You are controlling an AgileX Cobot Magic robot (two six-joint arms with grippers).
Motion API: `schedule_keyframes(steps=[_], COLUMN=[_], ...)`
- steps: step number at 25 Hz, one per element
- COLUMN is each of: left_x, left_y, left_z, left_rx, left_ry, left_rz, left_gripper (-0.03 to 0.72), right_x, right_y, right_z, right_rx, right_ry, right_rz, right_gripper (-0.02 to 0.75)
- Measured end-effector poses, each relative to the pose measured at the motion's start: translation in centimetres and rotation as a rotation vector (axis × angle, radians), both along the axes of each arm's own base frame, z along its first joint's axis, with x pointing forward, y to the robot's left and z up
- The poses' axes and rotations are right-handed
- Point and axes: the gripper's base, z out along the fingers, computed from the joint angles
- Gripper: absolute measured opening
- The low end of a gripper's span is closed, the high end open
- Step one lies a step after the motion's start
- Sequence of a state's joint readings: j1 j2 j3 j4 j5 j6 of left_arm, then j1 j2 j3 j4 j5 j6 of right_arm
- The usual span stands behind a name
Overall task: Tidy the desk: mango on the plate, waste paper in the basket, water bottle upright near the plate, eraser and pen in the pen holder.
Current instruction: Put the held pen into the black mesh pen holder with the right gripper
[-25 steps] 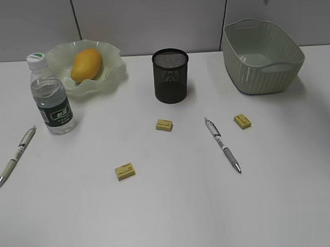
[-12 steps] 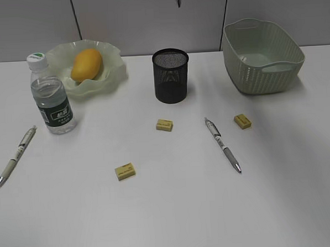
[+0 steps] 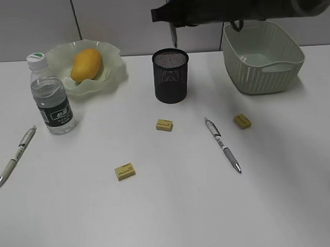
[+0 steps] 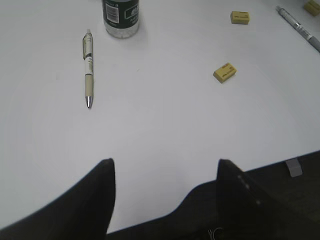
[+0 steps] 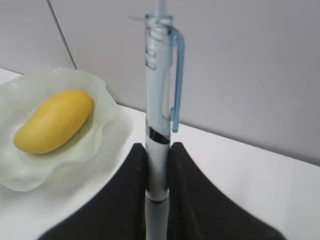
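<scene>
White desk (image 3: 169, 212) carries two pens, three erasers and an upright water bottle (image 3: 50, 96); mango (image 3: 86, 64) sits in plate (image 3: 114, 60). Right gripper (image 5: 157, 160) clamps a clear-blue pen (image 5: 160, 115) upright above pen holder (image 3: 171, 76). Left gripper (image 4: 165, 170) stands open, empty.

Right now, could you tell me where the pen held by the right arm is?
The pen is clamped upright in the right end effector, hanging just above the black mesh pen holder at the middle back of the exterior view.

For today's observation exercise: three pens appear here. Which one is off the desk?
The blue-clipped pen, clamped upright in the right gripper above the pen holder; the others lie flat.
</scene>
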State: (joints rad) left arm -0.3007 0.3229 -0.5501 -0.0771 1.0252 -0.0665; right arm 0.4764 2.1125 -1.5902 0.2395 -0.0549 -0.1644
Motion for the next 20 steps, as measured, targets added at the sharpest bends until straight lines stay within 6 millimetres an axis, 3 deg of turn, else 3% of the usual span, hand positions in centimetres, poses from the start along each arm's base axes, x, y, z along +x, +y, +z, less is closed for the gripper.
schedule_keyframes(steps=[5, 15, 17, 20], left_x=[0.0, 0.0, 0.0, 0.0], left_y=[0.0, 0.0, 0.0, 0.0], left_z=[0.0, 0.0, 0.0, 0.0], left_rx=[0.0, 0.0, 0.0, 0.0], left_ry=[0.0, 0.0, 0.0, 0.0], left_rz=[0.0, 0.0, 0.0, 0.0], left_gripper=[0.482, 0.482, 0.482, 0.482], right_x=[0.5, 0.8, 0.7, 0.7], right_y=[0.2, 0.4, 0.4, 0.4], right_z=[-3.1, -6.6, -6.8, -6.8], right_rx=[-0.028, -0.065, -0.069, -0.069], right_ry=[0.054, 0.124, 0.134, 0.134], right_rz=[0.0, 0.003, 0.005, 0.005], right_gripper=[0.118, 0.121, 0.15, 0.287])
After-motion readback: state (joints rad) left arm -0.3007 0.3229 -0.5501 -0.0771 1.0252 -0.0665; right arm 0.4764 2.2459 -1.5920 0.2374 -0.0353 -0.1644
